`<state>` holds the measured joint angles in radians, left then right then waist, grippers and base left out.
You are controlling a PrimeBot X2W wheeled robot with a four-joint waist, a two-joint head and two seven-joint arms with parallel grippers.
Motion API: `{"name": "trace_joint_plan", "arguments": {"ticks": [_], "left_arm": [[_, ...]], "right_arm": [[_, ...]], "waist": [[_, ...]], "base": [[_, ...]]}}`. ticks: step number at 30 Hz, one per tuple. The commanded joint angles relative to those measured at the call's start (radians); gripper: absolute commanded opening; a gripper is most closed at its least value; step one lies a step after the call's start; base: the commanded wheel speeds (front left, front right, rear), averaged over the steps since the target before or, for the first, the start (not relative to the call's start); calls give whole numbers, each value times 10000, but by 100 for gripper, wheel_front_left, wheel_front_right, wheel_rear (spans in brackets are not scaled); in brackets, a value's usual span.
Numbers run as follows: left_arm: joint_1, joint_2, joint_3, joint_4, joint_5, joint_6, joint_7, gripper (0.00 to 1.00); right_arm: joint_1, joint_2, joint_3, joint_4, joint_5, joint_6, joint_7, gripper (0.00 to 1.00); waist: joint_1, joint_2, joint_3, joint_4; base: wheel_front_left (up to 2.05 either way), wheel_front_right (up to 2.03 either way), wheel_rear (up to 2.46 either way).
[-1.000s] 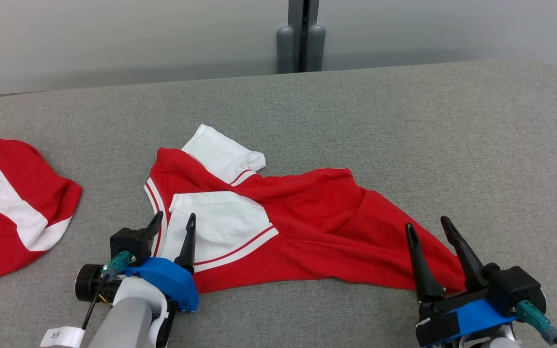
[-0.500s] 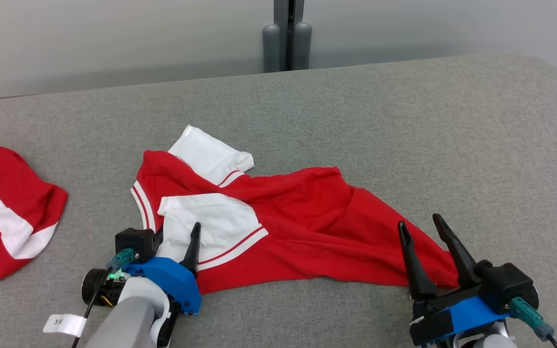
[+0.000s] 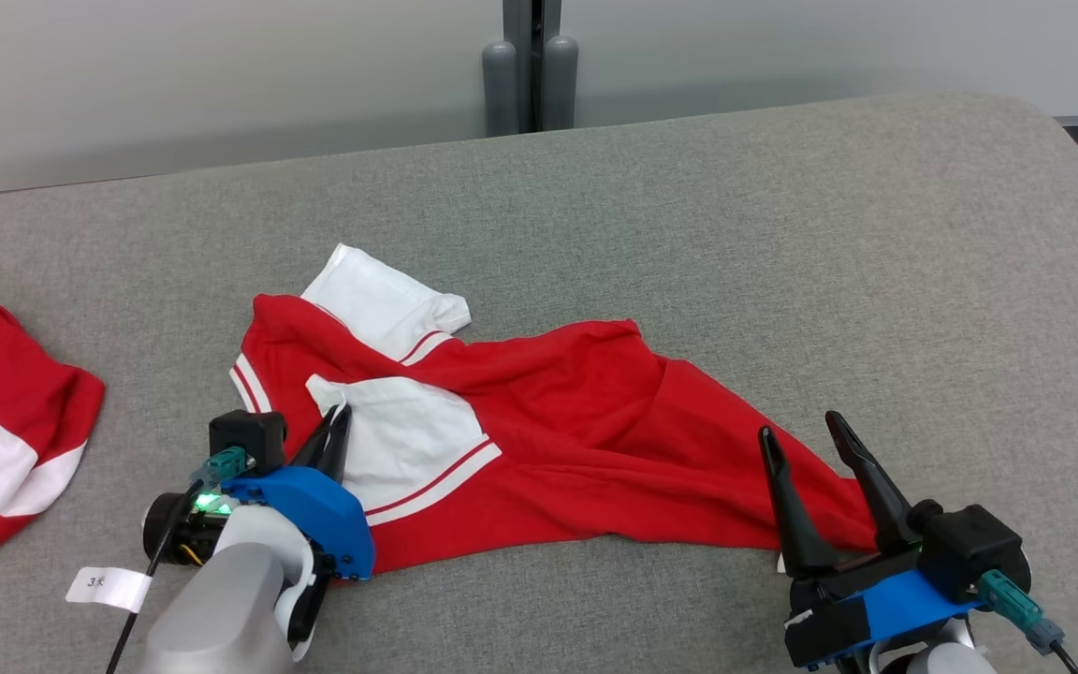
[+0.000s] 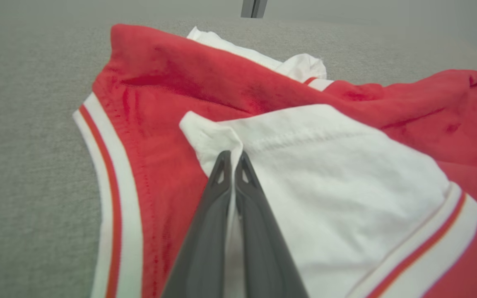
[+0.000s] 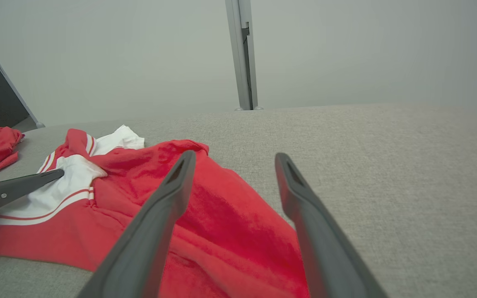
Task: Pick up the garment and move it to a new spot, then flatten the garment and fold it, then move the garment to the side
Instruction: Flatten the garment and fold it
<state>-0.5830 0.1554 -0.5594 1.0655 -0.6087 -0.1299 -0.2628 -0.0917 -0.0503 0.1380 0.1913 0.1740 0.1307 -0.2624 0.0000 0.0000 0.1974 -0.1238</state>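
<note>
Since a second ago the left tool (image 3: 338, 417) has gone from wide to closed, pinching a white fold of the garment (image 3: 576, 421). In the head view the garment lies crumpled at the near middle of the grey counter (image 3: 689, 234), and the right tool (image 3: 798, 426) stays wide at its red edge.

Left wrist view: the fingers meet with white cloth between them.

Right wrist view: the fingers are spread above red cloth, holding nothing.

I judge the pick-up and move done and flattening begun; folding and setting aside remain.
</note>
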Motion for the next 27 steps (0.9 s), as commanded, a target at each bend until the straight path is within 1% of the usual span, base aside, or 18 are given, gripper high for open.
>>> {"name": "trace_joint_plan", "arguments": {"ticks": [1, 3, 6, 11, 14, 19, 22, 27], "left_arm": [[-267, 108, -57, 43, -78, -3, -25, 0], [-477, 220, -159, 36, -183, -3, -25, 0], [-805, 450, -43, -248, -212, -3, -26, 0], [-1376, 778, 638, -1132, 158, 29, -27, 0], [-1340, 728, 1033, -1828, 525, 102, -27, 0], [-526, 553, 1334, -2800, 1121, 50, -26, 0], [370, 451, 1322, -3383, 1441, 12, -26, 0], [1978, 561, 1237, -4450, 1926, -24, -28, 0]], "right_arm": [[-108, -2, 0, 18, 68, 1, -35, 100], [-109, -2, -42, 13, 97, 1, -35, 100], [-78, -2, -101, 0, 143, 1, -35, 100], [49, -2, -245, -60, 166, 1, -35, 100], [146, -2, -329, -76, 198, 1, -37, 100], [366, 0, -421, -95, 284, 1, -35, 100], [468, -2, -447, -113, 341, 1, -35, 100], [605, -2, -600, -115, 383, 1, -35, 100]], "waist": [[0, 0, -23, -34], [0, 0, -43, -80], [0, 0, -122, -140], [0, 0, -246, -184], [0, 0, -348, -147], [0, 0, -565, 52], [0, 0, -733, 249], [0, 0, -884, 730]], "base": [[0, 0, 0], [0, 0, 0], [0, 0, 0], [0, 0, 0], [0, 0, 0], [0, 0, 0], [0, 0, 0], [0, 0, 0]]}}
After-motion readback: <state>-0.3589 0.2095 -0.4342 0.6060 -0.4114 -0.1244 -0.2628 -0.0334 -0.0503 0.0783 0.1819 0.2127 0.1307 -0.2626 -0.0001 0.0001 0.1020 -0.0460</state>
